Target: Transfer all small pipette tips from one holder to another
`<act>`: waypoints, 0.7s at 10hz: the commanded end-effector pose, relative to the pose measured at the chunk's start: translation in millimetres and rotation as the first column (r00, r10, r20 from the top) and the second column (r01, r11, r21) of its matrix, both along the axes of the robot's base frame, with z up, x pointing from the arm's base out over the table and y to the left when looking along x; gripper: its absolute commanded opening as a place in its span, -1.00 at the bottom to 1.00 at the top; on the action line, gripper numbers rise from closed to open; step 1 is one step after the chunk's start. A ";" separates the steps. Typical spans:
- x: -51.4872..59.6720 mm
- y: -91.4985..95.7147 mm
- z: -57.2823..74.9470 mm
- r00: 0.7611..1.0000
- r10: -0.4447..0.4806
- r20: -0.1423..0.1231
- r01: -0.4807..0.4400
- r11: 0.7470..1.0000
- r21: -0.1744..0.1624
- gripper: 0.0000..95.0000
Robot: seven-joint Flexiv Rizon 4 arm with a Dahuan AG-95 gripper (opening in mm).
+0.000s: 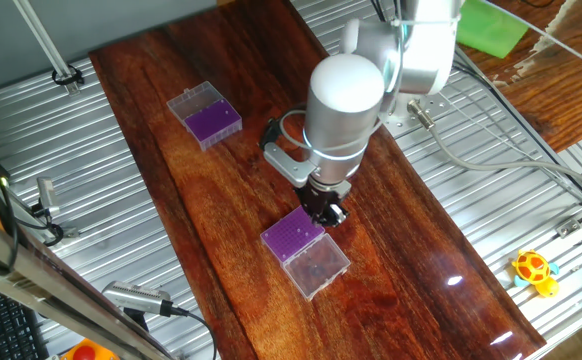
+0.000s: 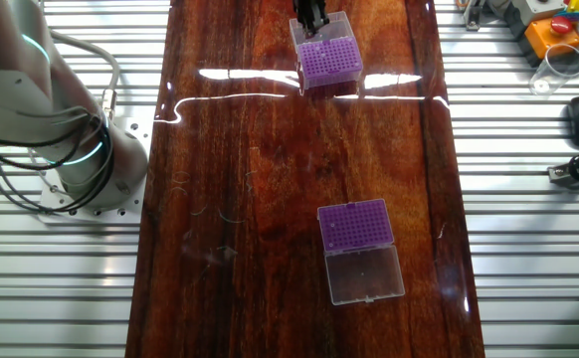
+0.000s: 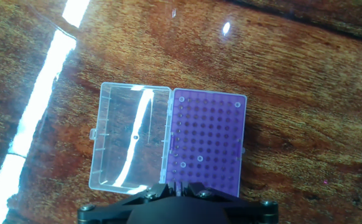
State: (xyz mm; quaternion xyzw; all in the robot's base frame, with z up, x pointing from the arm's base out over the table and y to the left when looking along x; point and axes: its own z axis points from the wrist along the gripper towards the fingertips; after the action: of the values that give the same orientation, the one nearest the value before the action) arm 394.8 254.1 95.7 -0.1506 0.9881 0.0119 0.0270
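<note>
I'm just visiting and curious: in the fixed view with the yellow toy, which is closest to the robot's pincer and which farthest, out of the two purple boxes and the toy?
1. The purple box below the gripper, holder: right beside it.
2. The other purple box: up-left along the wooden table.
3. The yellow toy: far right, off the wood on the metal slats.

A dark reddish-brown wooden tabletop (image 1: 211,200) with a glossy finish runs between ribbed silver metal surfaces (image 1: 101,190), and bright streaks of light reflect off its varnish. Off the wood on the metal lie a small yellow and orange toy (image 1: 534,272) near one edge, a flat bright green sheet (image 1: 493,25) in a far corner, and a grey cable (image 1: 491,160) trailing across the ribs. In the other fixed view an orange box with coloured buttons (image 2: 553,25) sits beside a clear round plastic cup (image 2: 562,66).
</note>
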 end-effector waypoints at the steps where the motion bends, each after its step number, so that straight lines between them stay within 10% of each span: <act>1: -0.6 0.9 -0.9 1.000 -0.002 0.000 0.002 1.000 -0.001 -1.00; 7: -1.8 3.6 -5.9 1.000 -0.004 0.006 0.004 1.000 -0.005 -1.00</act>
State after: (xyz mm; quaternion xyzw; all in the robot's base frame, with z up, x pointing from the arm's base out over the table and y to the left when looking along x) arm 392.8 258.0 89.0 -0.1486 0.9884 0.0086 0.0295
